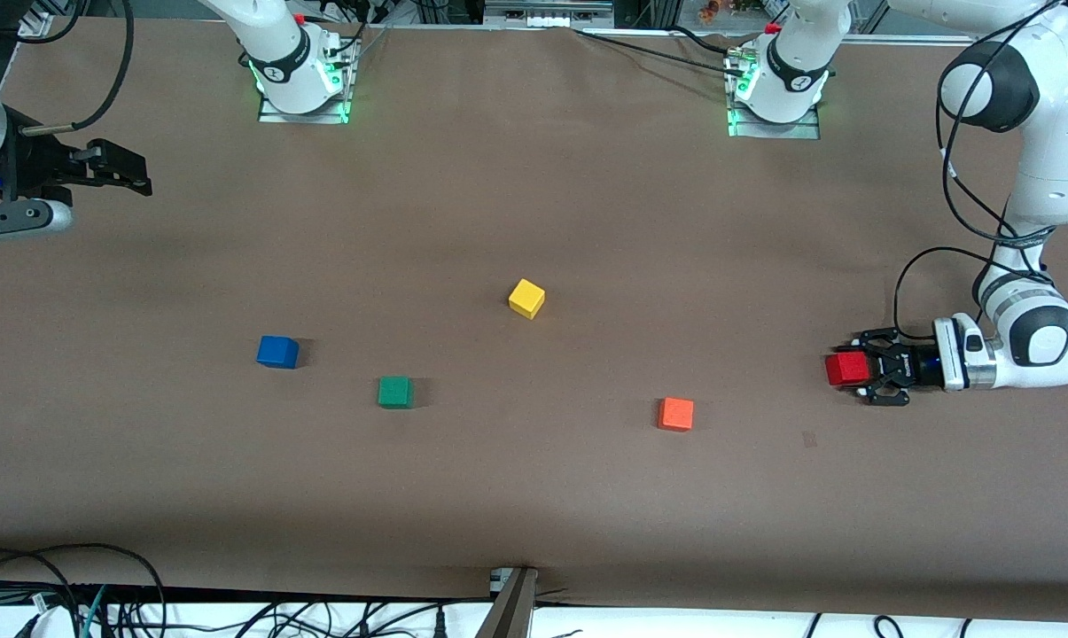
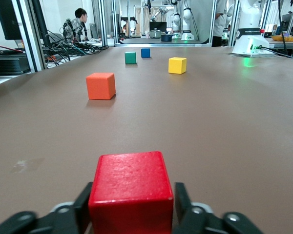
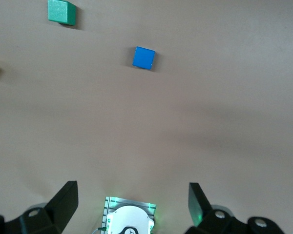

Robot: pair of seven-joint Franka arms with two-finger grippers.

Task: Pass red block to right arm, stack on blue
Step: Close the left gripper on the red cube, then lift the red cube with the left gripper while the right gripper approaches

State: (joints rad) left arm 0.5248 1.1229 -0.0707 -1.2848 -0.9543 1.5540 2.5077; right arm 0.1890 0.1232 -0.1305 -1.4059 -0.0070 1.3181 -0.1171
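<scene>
Five cubes are in view: the orange block (image 1: 675,414) lies nearest the front camera, then the green (image 1: 395,392), with the red block (image 1: 845,369) between the left gripper's closing fingers, low at the left arm's end. The blue (image 1: 277,352) and yellow (image 1: 526,299) cubes lie farther. The right gripper (image 1: 135,177) waits, fingers spread wide.

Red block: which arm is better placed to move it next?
Left. Its end effector is closing around the red block at that arm's end of the table; the right end effector waits open, high up.

White jointed arms (image 1: 1043,177) with dark-grey joint caps; black cables; green-lit bases (image 1: 303,84); black hands (image 1: 884,365).
</scene>
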